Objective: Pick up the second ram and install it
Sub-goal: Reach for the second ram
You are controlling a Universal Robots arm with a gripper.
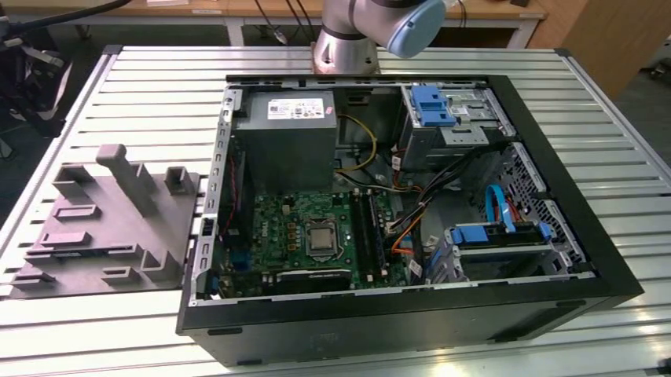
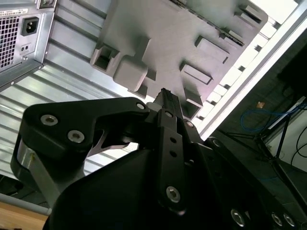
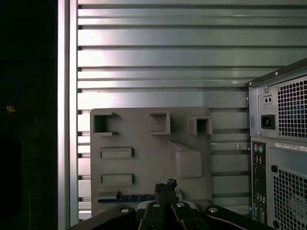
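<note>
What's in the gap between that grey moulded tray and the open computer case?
Only a bare strip of the slatted metal table, seen in the first wrist view between the grey tray and the computer case.

Bright, even overhead light falls on the table (image 1: 157, 78), whose slats glare white in both wrist views. The case (image 1: 314, 338) interior sits in soft shadow, and the gripper (image 3: 165, 186) is a dark silhouette.

Partly hidden — the ram (image 3: 125, 197) behind the hand (image 3: 165, 184).
</note>
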